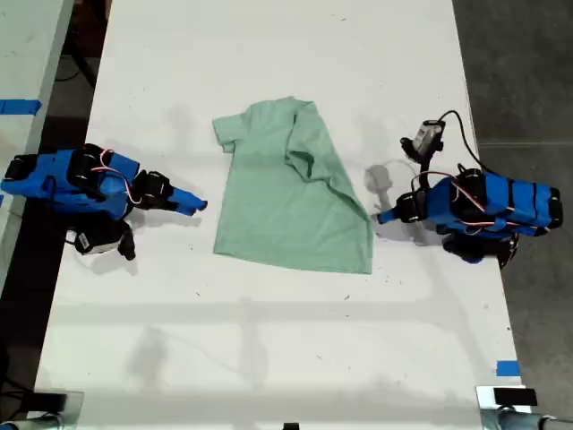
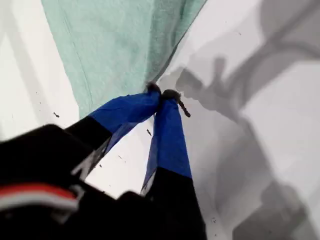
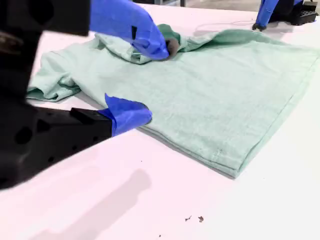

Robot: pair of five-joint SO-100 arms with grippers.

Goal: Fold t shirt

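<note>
Blue-and-black, my second gripper [image 1: 192, 202] lay low over the white table [image 1: 269, 340] at the exterior view's left. It sat just beside the small pale mint-green cloth t-shirt [image 1: 286, 206] and apart from it, pointing at that side of the shirt. In the second wrist view its jaws [image 3: 150, 82] were about half open with nothing between them. Both blue-taped tips stood just short of the shirt's edge, with the cloth showing behind them.

Right of that gripper, the t-shirt lay on the middle of the table, its round neck toward the far side in the exterior view and its hem toward the near side. The sleeve on the second gripper's side lay spread flat. The opposite side was turned in over the body, leaving a raised, wrinkled ridge that ran slantwise from the neck down toward the hem corner.

Right of the shirt, my first gripper [image 1: 383, 216], blue-taped like the other, pointed at the slanted edge, its tip right at the cloth. In the first wrist view its jaws [image 2: 162, 94] were pressed together at the tips, touching the shirt's edge [image 2: 110, 45]. I could not tell whether any cloth was caught between them. Grey shadows of the arm fell across the table beside the shirt there.
</note>
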